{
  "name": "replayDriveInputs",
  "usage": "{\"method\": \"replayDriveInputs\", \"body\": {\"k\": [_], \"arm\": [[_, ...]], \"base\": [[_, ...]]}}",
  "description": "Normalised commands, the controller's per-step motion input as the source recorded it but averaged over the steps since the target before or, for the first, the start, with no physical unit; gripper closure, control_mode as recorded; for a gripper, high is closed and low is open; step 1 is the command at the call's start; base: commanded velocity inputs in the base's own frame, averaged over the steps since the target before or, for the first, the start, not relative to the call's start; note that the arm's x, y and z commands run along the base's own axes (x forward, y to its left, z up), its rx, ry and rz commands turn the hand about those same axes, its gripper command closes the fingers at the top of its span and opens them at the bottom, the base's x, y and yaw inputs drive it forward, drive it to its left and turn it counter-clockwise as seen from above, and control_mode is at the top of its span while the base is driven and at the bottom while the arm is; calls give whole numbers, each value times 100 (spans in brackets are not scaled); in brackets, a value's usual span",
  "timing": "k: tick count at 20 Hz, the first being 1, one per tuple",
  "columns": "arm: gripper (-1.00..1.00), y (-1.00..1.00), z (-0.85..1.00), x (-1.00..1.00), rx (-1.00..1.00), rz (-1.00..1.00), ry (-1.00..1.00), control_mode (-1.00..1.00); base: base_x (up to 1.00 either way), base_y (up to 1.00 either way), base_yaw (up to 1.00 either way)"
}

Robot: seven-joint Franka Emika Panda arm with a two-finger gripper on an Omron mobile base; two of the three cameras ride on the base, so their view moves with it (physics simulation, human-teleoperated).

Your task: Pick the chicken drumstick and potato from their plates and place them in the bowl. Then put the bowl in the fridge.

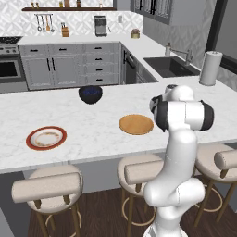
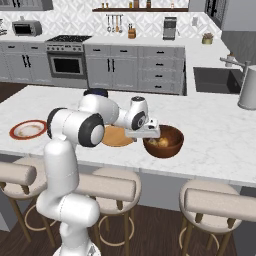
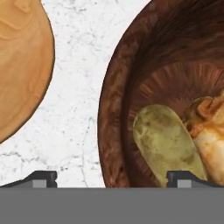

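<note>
Red-rimmed plate (image 1: 46,138), orange plate (image 1: 135,124) apparently bare; dark bowl (image 1: 90,94) behind.

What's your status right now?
Gripper open over the bowl's rim. Potato and drumstick in bowl. Orange plate bare alongside.

Both base views look forward and down from behind the arm, left and right, sharing the white marble table (image 1: 92,134) and orange-tan plate (image 1: 136,124). The hand view looks steeply down, very near the bowl (image 3: 131,87) rim.
</note>
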Motion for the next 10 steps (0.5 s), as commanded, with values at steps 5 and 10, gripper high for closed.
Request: {"method": "replayDriveInputs", "body": {"k": [5, 10], "arm": [[-100, 0, -6, 7, 0, 0, 0, -100], [100, 0, -9, 8, 0, 1, 0, -100]], "base": [[0, 0, 0], [0, 0, 0]]}}
